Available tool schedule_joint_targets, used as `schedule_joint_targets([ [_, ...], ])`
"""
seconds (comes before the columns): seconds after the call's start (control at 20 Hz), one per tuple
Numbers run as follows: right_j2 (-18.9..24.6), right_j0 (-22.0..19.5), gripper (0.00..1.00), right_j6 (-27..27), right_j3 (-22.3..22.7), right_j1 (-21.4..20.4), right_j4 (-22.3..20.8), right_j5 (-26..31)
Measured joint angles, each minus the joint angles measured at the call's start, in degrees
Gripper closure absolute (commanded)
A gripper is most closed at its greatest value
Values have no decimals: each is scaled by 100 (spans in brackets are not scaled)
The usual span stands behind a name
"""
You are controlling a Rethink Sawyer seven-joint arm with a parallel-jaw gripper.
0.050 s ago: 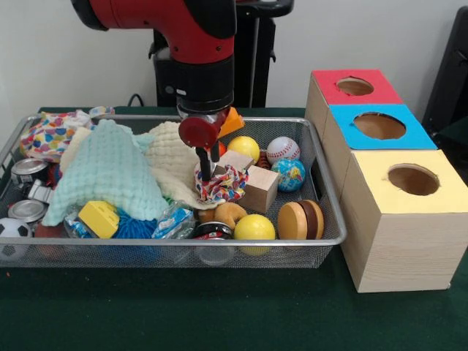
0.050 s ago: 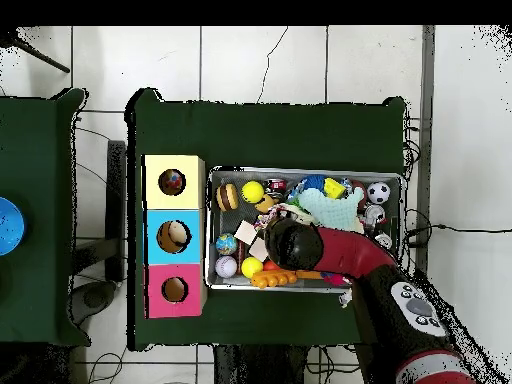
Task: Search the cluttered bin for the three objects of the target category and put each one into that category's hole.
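My gripper (image 1: 205, 174) hangs from the red and black arm (image 2: 330, 250) and reaches down into the middle of the wire bin (image 1: 292, 242). Its tip is sunk in a bunched, multicoloured patterned cloth (image 1: 221, 184) that rests against a wooden block (image 1: 257, 186). A mint green cloth (image 1: 110, 172) and a cream cloth (image 1: 172, 155) lie heaped to the left of it. To the right of the bin stand three boxes with round holes: red (image 1: 355, 86), blue (image 1: 379, 126) and yellow (image 1: 413, 179). From overhead, the arm hides the gripper's fingers.
Around the cloth lie two yellow balls (image 1: 243, 148) (image 1: 254, 228), a baseball (image 1: 283, 149), a globe ball (image 1: 289, 174), wooden discs (image 1: 301, 219), a croissant (image 1: 227, 213) and a yellow block (image 1: 99, 218). Cans (image 1: 29, 170) and a soccer ball (image 1: 11, 230) sit at the left end.
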Motion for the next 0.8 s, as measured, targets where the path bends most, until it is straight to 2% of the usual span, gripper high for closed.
schedule_joint_targets([
  [0.3,-36,39,0,0,-11,-149,-1,1],
  [0.8,-41,128,0,0,-62,-107,96,1],
])
